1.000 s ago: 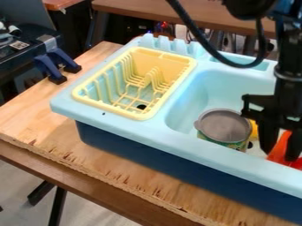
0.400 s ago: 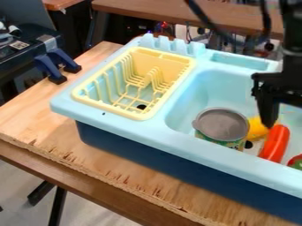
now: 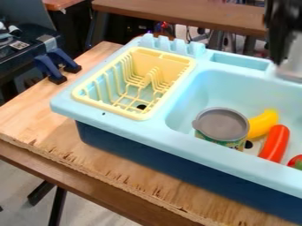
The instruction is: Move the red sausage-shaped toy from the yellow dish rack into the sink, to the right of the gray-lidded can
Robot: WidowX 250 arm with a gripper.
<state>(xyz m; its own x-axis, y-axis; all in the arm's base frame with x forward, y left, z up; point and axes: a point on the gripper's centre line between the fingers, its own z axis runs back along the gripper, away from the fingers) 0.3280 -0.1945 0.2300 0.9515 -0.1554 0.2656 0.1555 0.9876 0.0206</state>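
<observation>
Before the can (image 3: 221,126), splintered plywood (image 3: 106,167) meets the smooth sink (image 3: 135,129). Right of it — near the front wall — lie a glossy orange-red toy (image 3: 275,143) and a curved yellow one (image 3: 263,123); left, a ribbed rack (image 3: 139,116). Beyond, upper right, hangs the gripper (image 3: 278,39) — how wide, I cannot tell.

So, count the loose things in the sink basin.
4: the can at the left, the yellow piece just right of it, the orange-red piece right of that, and the red-and-green piece at the picture's edge. More may be hidden beyond.
</observation>
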